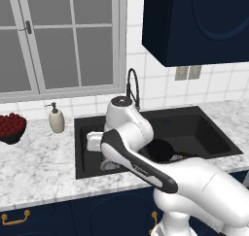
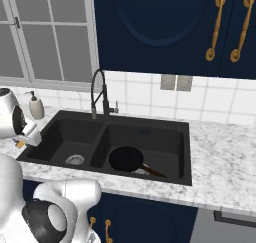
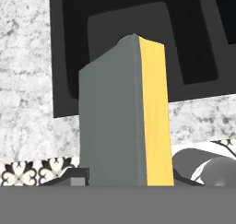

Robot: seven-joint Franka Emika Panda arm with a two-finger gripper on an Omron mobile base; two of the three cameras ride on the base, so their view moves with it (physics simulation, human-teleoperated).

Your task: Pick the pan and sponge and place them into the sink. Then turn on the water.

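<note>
Nearby, a beige soap dispenser (image 1: 56, 118) stood upright on the marbled grey-white tabletop (image 1: 39, 167) left of the sink (image 2: 165, 137), with a dark bowl of red fruit (image 1: 10, 127) further left at the picture's edge. A black gooseneck faucet (image 2: 98, 93) rose behind the divider between the two basins, in front of white wall tiles and a grey-framed window (image 1: 58, 41). Dark navy cabinets hung above, with brass handles (image 2: 216, 26) on the doors.

The sink was matte black, double-basined; a round silver drain (image 2: 75, 160) showed in the left basin. The pan (image 2: 127, 158) lay flat in the right basin, round and black (barely distinguishable from the basin floor), its straight handle pointing to the right.

The sponge (image 3: 122, 117) stood on edge between the fingers, grey-green face broad and flat, yellow layer a smooth strip along one side. The gripper (image 3: 124, 184) was closed on it, holding it above the sink's front edge, with black basin behind it and speckled tabletop to either side. The arm's white wrist and forearm blocked much of the left basin in the left base view.
</note>
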